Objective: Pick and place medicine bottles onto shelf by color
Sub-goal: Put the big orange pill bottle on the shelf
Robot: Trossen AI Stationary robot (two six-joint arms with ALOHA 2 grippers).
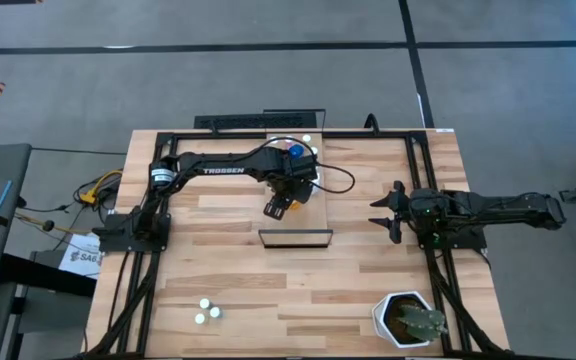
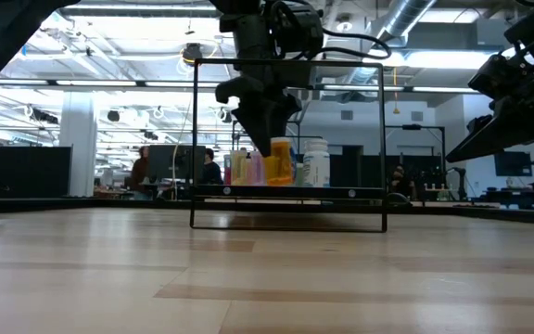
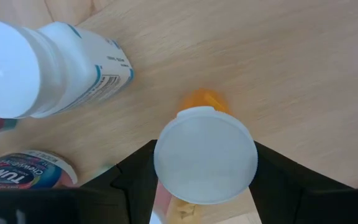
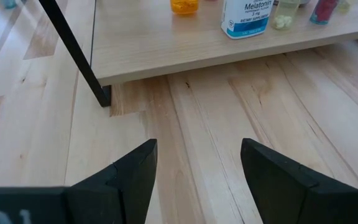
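Observation:
An orange medicine bottle (image 3: 202,99) with a white cap stands on the light-wood shelf (image 1: 314,210), and my left gripper (image 1: 276,208) comes down on it from above, shut on it. In the low view it is the orange bottle (image 2: 281,162) under the dark fingers. Beside it stand a white Melatonin bottle (image 3: 48,68) and a Tums bottle (image 3: 23,173). A blue-capped bottle (image 1: 295,151) stands at the shelf's far end. Three white-capped bottles (image 1: 206,311) stand on the table near its front left. My right gripper (image 4: 197,168) hangs open at the table's right, holding nothing. My left gripper has the orange bottle between its two fingers at the top, at or just under the white cap (image 3: 205,163); the cap hides the pads. The fingers (image 3: 135,183) point steeply down from above. The bottle is upright, and its base (image 4: 184,9) rests on the shelf.
A thin dark frame (image 2: 289,223) stands around the shelf, with posts at its corners. A white hexagonal plant pot (image 1: 406,320) sits at the table's front right. Pink and yellowish bottles (image 2: 248,168) stand in a row left of the orange one in the low view.

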